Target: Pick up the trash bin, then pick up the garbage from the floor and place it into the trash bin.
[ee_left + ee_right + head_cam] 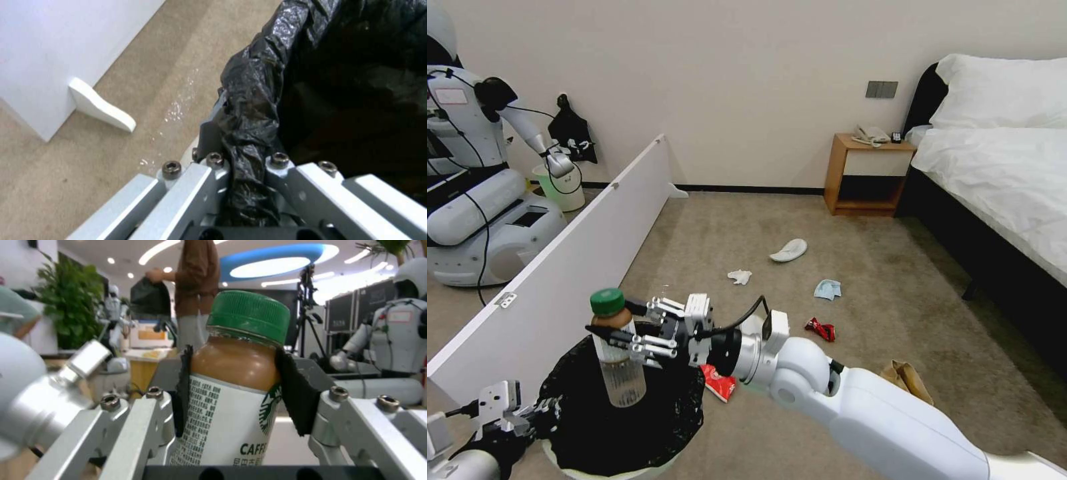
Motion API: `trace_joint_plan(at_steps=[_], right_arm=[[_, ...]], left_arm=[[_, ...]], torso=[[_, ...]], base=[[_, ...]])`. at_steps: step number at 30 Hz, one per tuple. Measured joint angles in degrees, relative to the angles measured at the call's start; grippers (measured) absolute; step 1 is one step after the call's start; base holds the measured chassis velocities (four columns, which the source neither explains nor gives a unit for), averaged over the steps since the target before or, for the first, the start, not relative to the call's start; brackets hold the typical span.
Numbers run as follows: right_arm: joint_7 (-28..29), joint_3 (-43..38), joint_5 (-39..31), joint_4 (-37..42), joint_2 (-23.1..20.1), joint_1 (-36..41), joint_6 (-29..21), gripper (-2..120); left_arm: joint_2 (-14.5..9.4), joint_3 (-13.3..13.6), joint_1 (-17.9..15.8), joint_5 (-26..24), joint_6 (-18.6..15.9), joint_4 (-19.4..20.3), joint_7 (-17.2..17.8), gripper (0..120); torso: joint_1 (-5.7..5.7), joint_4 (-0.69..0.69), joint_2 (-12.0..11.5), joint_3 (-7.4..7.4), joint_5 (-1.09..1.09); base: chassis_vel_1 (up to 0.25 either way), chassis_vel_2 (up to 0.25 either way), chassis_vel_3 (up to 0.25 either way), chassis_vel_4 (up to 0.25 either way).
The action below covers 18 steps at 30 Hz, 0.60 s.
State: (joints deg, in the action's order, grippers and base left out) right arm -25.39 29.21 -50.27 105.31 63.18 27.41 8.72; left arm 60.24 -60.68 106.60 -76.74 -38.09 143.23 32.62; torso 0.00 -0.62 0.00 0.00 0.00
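Nearest the head camera, the bin (620,427) sits at the lower left of the view, its black liner (253,110) folded over the rim. At that rim the left gripper (550,408) is clamped: the left wrist view shows both fingers (213,173) closed on a bunched fold of liner and the rim beneath it.

Over the bin's mouth the right gripper (627,337) holds the bottle (616,353) upright, its green cap (248,315) on top. Its black pads (297,393) press the bottle from both sides just below the shoulder, at the top of the white label, and the bottle's clear base hangs above the dark inside of the liner.

On the carpet (894,300) beyond lie the rest of the garbage: a red packet (720,383) just beside the bin, a brown paper bag (908,380) near the right arm, a crushed red can (821,329), a blue mask (828,289), a white tissue (739,276) and a white slipper (788,250) farthest off.
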Motion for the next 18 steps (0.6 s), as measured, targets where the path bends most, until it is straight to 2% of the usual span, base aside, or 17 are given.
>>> trace_joint_plan(at_steps=[2, 3, 4, 6, 7, 9, 12, 15, 18], right_arm=[[0.0, -0.1, 1.0, -0.4, -0.4, 0.3, 0.2, 42], [-0.3, -0.3, 1.6, -0.6, -0.6, 0.5, 0.6, 50], [-0.3, -0.3, 1.6, -0.6, -0.6, 0.5, 0.6, 50], [-0.7, -0.4, 1.7, -0.8, -0.8, 0.7, 1.0, 60], [-0.7, -0.4, 1.7, -0.8, -0.8, 0.7, 1.0, 60], [-1.1, -0.4, 1.8, -1.0, -0.9, 0.9, 1.2, 72], [-1.5, -0.4, 1.8, -1.1, -0.9, 1.0, 1.5, 79], [-2.0, -0.6, 1.6, -1.2, -0.8, 1.0, 2.0, 95], [-2.1, -0.7, 1.5, -1.2, -0.8, 1.0, 2.2, 98]], left_arm=[[0.0, -0.2, 0.1, -1.3, -0.3, 0.0, 1.0, 3], [0.0, -0.4, -0.1, -3.3, -0.7, 0.0, 2.8, 3], [0.0, -0.4, -0.1, -3.3, -0.7, 0.0, 2.8, 3], [0.0, -0.7, -0.3, -4.9, -1.1, 0.0, 4.1, 3], [0.0, -0.7, -0.3, -4.9, -1.1, 0.0, 4.1, 3], [0.0, -0.8, -0.3, -5.1, -1.2, 0.0, 4.3, 3], [0.0, -0.8, -0.4, -5.1, -1.3, 0.0, 4.3, 3], [-0.1, -0.7, -0.6, -5.4, -1.3, 0.0, 4.3, 3], [-0.1, -0.7, -0.8, -5.6, -1.3, 0.0, 4.4, 3]], torso=[[0.0, 0.0, 0.0, 0.0, 0.0], [0.0, -0.01, 0.0, 0.0, 0.0], [0.0, -0.01, 0.0, 0.0, 0.0], [0.0, 0.0, 0.0, 0.0, 0.0], [0.0, 0.0, 0.0, 0.0, 0.0], [0.0, 0.0, 0.0, 0.0, 0.0], [0.0, -0.01, 0.0, 0.0, 0.0], [0.0, 0.0, 0.0, 0.0, 0.0], [0.0, 0.0, 0.0, 0.0, 0.01]], base=[[0.0, 0.0, 0.0, 0.0], [0.0, 0.0, 0.0, 0.0], [0.0, 0.0, 0.0, 0.0], [0.0, 0.0, 0.0, 0.0], [0.0, 0.0, 0.0, 0.0], [0.0, 0.0, 0.0, 0.0], [0.0, 0.0, 0.0, 0.0], [0.0, 0.0, 0.0, 0.0], [0.0, 0.0, 0.0, 0.0]])
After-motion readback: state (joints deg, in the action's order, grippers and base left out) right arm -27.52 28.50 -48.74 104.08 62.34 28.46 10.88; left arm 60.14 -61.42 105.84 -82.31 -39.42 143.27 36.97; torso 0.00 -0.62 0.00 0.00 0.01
